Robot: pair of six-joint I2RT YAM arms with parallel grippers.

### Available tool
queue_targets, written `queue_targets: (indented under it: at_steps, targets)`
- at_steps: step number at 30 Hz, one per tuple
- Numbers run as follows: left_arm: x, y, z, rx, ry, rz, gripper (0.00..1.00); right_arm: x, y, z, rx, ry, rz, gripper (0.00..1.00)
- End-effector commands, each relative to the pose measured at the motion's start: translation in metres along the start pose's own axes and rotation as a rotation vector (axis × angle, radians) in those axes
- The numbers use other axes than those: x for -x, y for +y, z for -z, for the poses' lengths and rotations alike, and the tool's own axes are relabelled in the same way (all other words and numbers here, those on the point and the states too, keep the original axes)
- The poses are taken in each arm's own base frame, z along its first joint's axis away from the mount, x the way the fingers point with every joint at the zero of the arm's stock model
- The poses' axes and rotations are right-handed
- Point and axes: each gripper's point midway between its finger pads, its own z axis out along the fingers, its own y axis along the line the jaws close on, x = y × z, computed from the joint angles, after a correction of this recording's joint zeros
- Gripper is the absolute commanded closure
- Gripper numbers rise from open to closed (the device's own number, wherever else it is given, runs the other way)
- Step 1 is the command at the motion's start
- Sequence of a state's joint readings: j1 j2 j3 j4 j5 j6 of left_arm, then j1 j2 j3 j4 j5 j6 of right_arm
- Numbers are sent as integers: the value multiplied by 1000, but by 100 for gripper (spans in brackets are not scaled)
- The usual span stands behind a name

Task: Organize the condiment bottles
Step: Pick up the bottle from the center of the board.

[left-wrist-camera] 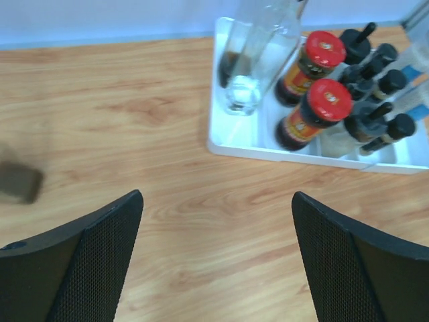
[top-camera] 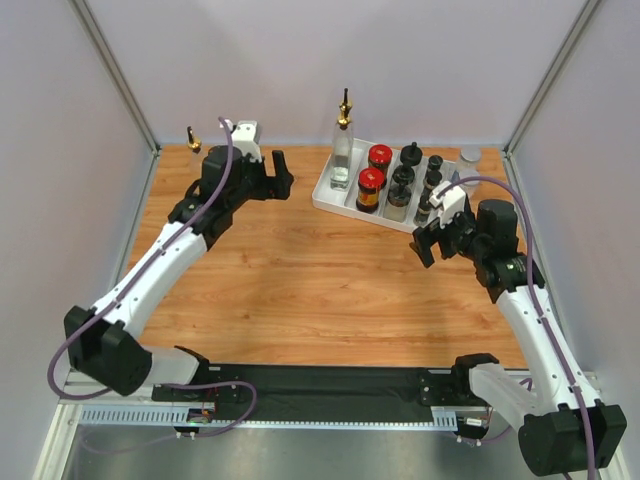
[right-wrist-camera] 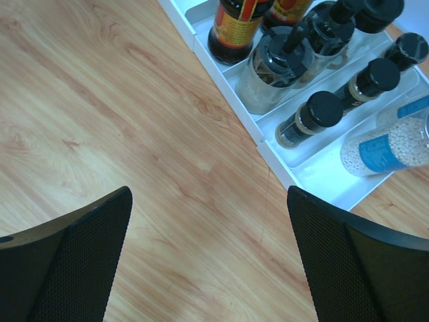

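Observation:
The condiment bottles stand mostly in a white divided tray (top-camera: 328,197) at the back right. In it are a tall clear pourer bottle (top-camera: 343,150), two red-lidded dark jars (top-camera: 379,157) (top-camera: 370,187) and several small black-capped jars (top-camera: 402,185). Another pourer bottle (top-camera: 193,143) stands at the far left, behind the left arm. A clear shaker (top-camera: 470,158) stands at the tray's right end. My left gripper (top-camera: 281,172) is open above bare wood, left of the tray (left-wrist-camera: 234,144). My right gripper (top-camera: 428,238) is open just in front of the tray's right end (right-wrist-camera: 281,161). Neither holds anything.
Grey walls enclose the wooden table on three sides. The right wrist view shows a blue-labelled shaker of white grains (right-wrist-camera: 389,144) standing in the tray's end compartment beside black-capped jars (right-wrist-camera: 315,114). A blurred dark shape (left-wrist-camera: 17,182) sits at the left edge of the left wrist view.

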State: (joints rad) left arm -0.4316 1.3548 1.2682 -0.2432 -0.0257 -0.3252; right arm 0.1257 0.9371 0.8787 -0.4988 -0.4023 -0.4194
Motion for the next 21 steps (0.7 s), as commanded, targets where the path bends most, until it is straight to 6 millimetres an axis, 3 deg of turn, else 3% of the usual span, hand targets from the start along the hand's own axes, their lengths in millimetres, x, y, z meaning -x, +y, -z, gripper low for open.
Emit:
queue_targets:
  at_steps: [1,2,3,8,9,13,16,20,21]
  targets:
    - [-2,37,44,162,0,-152,0,3,11,-2,77,-31,52,0]
    - [7,43,61,184,-43,-170,0,4,18,-1,112,-42,57,0]
    - [-5,56,66,232,-30,-176,0,4,22,-1,133,-47,64,0]
    - [-20,99,99,342,-72,-72,0,2,42,2,251,-70,100,0]
    - [-29,118,102,404,-62,-24,0,2,44,3,260,-74,106,0]
    - [-37,153,110,526,-48,96,0,2,47,3,271,-79,113,0]
    - [-34,165,102,550,-49,142,1,1,46,2,272,-73,110,0]
    - [-28,182,76,576,-20,141,1,2,46,3,269,-75,108,0]
    - [-14,182,70,565,-46,138,1,2,46,3,269,-75,106,0]
